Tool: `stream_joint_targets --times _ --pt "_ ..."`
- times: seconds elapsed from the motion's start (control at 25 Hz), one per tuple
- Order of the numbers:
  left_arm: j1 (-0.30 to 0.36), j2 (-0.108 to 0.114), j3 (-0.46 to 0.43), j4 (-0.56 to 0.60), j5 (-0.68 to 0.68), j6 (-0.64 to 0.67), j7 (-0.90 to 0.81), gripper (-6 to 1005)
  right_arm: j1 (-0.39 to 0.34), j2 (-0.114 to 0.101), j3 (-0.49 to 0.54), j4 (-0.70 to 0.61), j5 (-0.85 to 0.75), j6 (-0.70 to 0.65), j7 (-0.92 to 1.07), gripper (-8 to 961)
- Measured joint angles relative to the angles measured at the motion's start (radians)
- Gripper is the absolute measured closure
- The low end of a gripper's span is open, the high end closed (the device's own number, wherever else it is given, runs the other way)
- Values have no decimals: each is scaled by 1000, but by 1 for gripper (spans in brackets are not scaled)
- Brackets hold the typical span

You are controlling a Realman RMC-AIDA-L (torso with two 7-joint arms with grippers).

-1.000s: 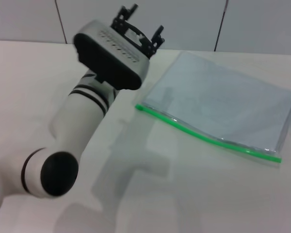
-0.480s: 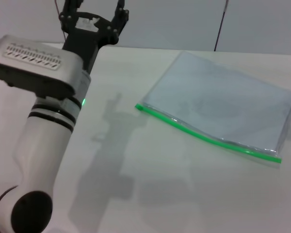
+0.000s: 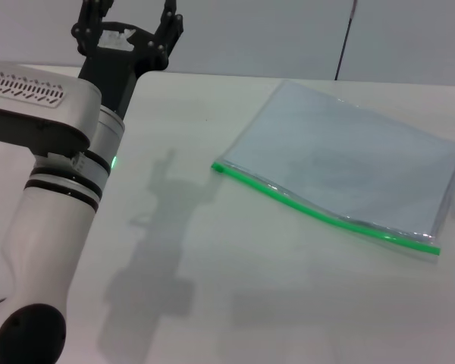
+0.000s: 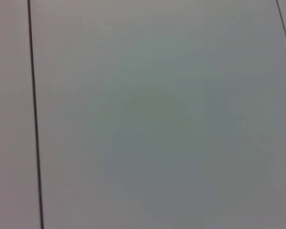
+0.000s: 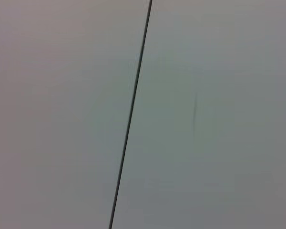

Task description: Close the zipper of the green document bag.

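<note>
Flat translucent blue-grey green document bag (image 3: pixel 349 171): lies on white table (image 3: pixel 212 303), bright green zipper (image 3: pixel 322 212) nearest the robot. Left gripper (image 3: pixel 129 23): raised, jaws spread, well apart. Step: retreat, up and away from bag.

Pale blue-grey translucent doc bag (image 3: pixel 349 171) w/ bright green zipper (image 3: pixel 326 215); white table (image 3: pixel 288 303); black-banded white arm (image 3: pixel 49 220).

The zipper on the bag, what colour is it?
Bright green. The zipper runs along the bag's near edge, clearest in the head view.
</note>
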Motion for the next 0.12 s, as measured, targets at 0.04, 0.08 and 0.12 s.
stream_joint_targets --times 0.04,0.08,0.12 --pt "0 0 0 1 -5 0 0 183 0 0 0 0 0 0 0 496" --pt "0 0 -1 1 -10 -1 0 183 3 0 -1 6 0 0 0 496" --pt "0 0 -1 1 -15 -1 1 183 6 0 -1 10 0 1 0 496"
